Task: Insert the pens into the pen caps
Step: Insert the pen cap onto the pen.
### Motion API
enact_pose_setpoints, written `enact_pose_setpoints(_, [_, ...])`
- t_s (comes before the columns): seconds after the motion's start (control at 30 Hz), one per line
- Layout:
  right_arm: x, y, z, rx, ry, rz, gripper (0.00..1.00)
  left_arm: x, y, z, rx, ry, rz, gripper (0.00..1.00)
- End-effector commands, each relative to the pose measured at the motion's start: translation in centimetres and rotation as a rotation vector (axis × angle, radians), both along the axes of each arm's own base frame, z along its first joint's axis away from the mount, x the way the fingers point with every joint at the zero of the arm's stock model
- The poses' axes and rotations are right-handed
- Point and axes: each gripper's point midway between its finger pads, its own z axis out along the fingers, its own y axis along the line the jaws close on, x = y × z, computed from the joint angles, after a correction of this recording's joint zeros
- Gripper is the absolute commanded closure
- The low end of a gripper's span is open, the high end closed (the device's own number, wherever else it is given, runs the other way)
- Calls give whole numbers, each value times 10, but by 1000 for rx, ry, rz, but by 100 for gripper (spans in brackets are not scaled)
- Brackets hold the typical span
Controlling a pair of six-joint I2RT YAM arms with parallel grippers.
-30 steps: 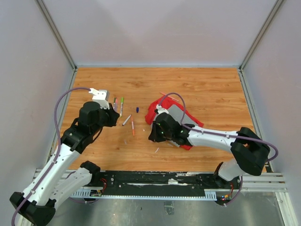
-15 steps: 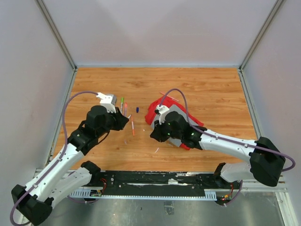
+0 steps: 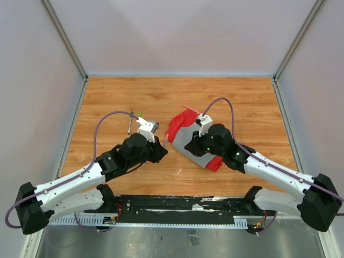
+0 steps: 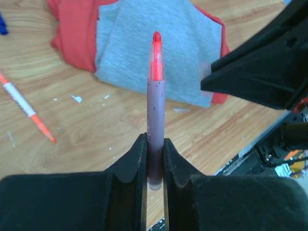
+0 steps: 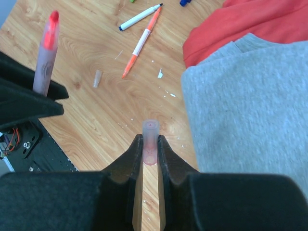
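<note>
Wood-grain tabletop [image 3: 242, 102]; left jaws tight on slim red-tipped pen [image 4: 155, 96], right jaws on translucent tubular cap [image 5: 150, 137].

We see the pink-tipped pen [image 4: 155, 120] clamped by its tail in the left tool [image 4: 155, 142], its grey-purple barrel pointing outward and its tip bare. The pink cap [image 5: 150, 132], pale and translucent, sits pinched in the right tool [image 5: 150, 139], open mouth outward. On the table [image 5: 110, 110] lie an orange pen [image 5: 142, 42] and a white pen [image 5: 139, 17], their far ends close together, with a clear cap [image 5: 97, 78] nearby.
</note>
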Motion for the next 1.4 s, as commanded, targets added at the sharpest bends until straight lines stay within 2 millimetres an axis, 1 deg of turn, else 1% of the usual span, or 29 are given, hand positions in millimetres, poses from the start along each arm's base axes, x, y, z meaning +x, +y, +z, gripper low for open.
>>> enact_pose_setpoints(0.0, [7,-22,5,43,-2,-78,99,-2,-20,17,-71,-63,-7,100])
enact_pose_setpoints(0.13, [11,-41,11,98,-10,-191,99,-11,-33,21,-81,-94,-42,100])
enact_pose_setpoints(0.23, [15,-53,21,160,-27,-284,99,-18,-42,24,-85,-123,-59,100])
enact_pose_setpoints(0.3, [17,-56,31,221,-43,-325,99,-21,-47,26,-88,-133,-72,100])
enact_pose_setpoints(0.33, [18,-55,41,266,-62,-333,99,-23,-50,26,-90,-136,-81,100])
enact_pose_setpoints(0.43, [20,-54,57,354,-81,-351,99,-30,-59,30,-106,-151,-116,99])
enact_pose_setpoints(0.6, [20,-46,76,460,-88,-332,100,-44,-71,33,-123,-169,-181,100])
enact_pose_setpoints(0.8, [15,-33,94,562,-89,-270,99,-51,-78,33,-136,-181,-221,99])
enact_pose_setpoints(0.83, [13,-30,104,613,-103,-246,99,-54,-80,34,-135,-190,-237,99])
enact_pose_setpoints(1.07, [3,-19,136,735,-172,-139,99,-64,-85,42,-171,-232,-304,99])
enact_pose_setpoints(1.2, [-1,-14,147,771,-181,-94,99,-67,-85,42,-169,-236,-321,99])
enact_pose_setpoints(1.37, [-5,-12,150,793,-180,-70,99,-65,-82,41,-173,-233,-300,100])
